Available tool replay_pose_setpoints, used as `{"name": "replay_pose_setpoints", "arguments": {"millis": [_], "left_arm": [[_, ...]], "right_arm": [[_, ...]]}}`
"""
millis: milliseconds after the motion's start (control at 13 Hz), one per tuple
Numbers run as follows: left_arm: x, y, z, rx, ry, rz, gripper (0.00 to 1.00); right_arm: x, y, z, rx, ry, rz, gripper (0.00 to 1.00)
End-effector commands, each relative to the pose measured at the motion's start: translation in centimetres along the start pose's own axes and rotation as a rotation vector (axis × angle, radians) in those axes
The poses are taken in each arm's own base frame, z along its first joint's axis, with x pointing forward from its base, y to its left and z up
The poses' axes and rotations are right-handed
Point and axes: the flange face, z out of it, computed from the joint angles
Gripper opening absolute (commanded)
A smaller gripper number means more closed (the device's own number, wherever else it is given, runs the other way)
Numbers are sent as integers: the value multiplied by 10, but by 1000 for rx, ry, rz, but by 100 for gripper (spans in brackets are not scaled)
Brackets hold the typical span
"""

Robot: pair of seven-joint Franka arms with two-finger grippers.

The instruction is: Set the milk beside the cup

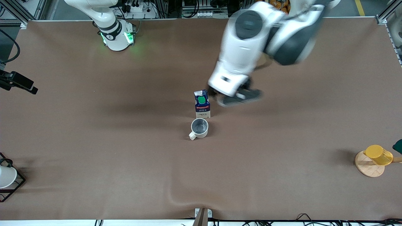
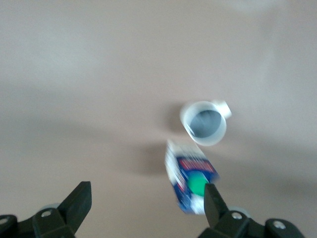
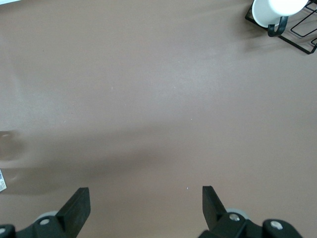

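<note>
The milk (image 1: 202, 104), a dark blue carton with a green cap, stands upright on the brown table. It is just farther from the front camera than the beige cup (image 1: 199, 128) and close beside it. My left gripper (image 1: 237, 96) is open and empty in the air, just off the milk toward the left arm's end. In the left wrist view its fingers (image 2: 147, 191) are spread, with the milk (image 2: 190, 181) by one fingertip and the cup (image 2: 204, 123) past it. My right gripper (image 3: 146, 196) is open and empty over bare table, waiting.
A yellow cup (image 1: 378, 155) hangs on a wooden stand (image 1: 367, 168) near the left arm's end. A white cup (image 1: 6, 177) sits in a black wire rack at the right arm's end and also shows in the right wrist view (image 3: 277, 7). The table cover is wrinkled (image 1: 176, 197) near the front edge.
</note>
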Motion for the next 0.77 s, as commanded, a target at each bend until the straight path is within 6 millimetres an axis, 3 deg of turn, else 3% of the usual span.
{"name": "replay_pose_setpoints", "arguments": {"millis": [0,154,231,462,692], "left_arm": [[72,-85,-6,25,23,-43,100],[96,-139,-29,25,32,-29,100],[98,-162,-39,38,19,-2,100],[83,-203,-62,62,11,88,100],[76,-257,-108,61,21,195,100]], "right_arm": [[-2,2,-3,-16,0,9,100],[-2,3,-3,-14,-2,13,100],[-2,2,-3,-14,-2,16,100],[-1,3,0,-14,-8,17,100],[-2,3,-2,-12,-3,11,100]]}}
